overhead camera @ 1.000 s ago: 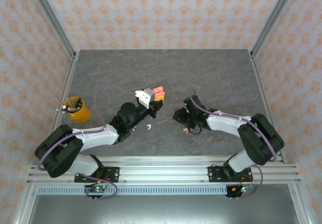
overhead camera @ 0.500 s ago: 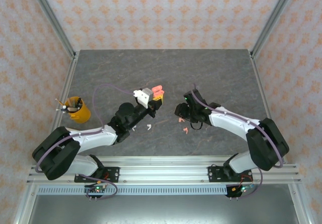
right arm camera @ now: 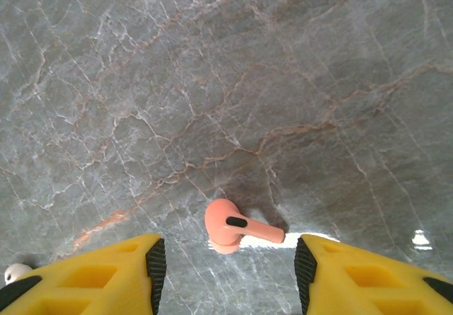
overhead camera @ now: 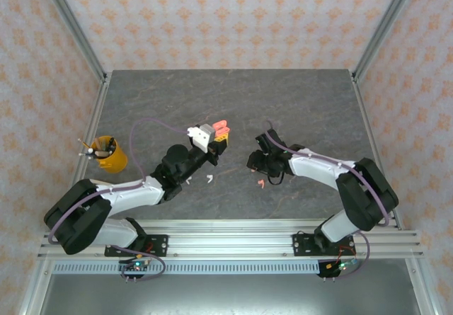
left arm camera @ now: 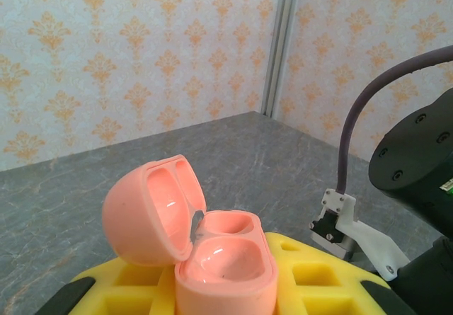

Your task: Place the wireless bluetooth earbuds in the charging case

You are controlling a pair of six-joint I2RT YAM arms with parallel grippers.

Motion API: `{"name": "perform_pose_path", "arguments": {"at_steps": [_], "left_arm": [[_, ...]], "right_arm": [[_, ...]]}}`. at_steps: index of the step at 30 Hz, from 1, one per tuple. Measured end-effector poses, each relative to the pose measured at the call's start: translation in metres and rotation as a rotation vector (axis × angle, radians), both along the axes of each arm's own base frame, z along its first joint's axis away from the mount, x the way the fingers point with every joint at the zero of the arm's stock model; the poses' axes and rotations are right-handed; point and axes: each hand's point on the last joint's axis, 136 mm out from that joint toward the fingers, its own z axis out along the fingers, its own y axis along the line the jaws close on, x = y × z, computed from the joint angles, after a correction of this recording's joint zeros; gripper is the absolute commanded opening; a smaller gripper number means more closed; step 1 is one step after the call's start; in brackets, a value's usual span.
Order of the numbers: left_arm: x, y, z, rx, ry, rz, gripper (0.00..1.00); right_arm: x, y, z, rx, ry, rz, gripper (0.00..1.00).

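Earbud (right arm camera: 230,226), coral-pink, lies unmoved on the counter (right arm camera: 212,81). Right hand (right arm camera: 228,264) has spread slightly wider, 1 finger each side. Left hand (left arm camera: 223,297) pinches the open pink case (left arm camera: 152,216), its cups looking empty. Pick-up not yet made.

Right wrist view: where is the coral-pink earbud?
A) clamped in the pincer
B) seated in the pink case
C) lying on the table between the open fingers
C: the coral-pink earbud lies on the grey table between the spread yellow fingers of the right pincer, touching neither.
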Motion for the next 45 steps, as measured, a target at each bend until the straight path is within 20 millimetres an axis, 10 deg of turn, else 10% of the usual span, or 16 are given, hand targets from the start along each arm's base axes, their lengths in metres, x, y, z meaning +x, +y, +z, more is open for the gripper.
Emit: {"name": "perform_pose_path", "arguments": {"at_steps": [30, 45], "left_arm": [[-0.003, 0.004, 0.007, -0.007, -0.009, 0.004, 0.00], [-0.002, 0.007, 0.002, 0.006, -0.003, 0.012, 0.00]], "right_arm": [[0.013, -0.001, -0.016, -0.171, 0.013, 0.185, 0.54], [0.008, 0.009, -0.021, -0.142, 0.034, 0.231, 0.25]]}}
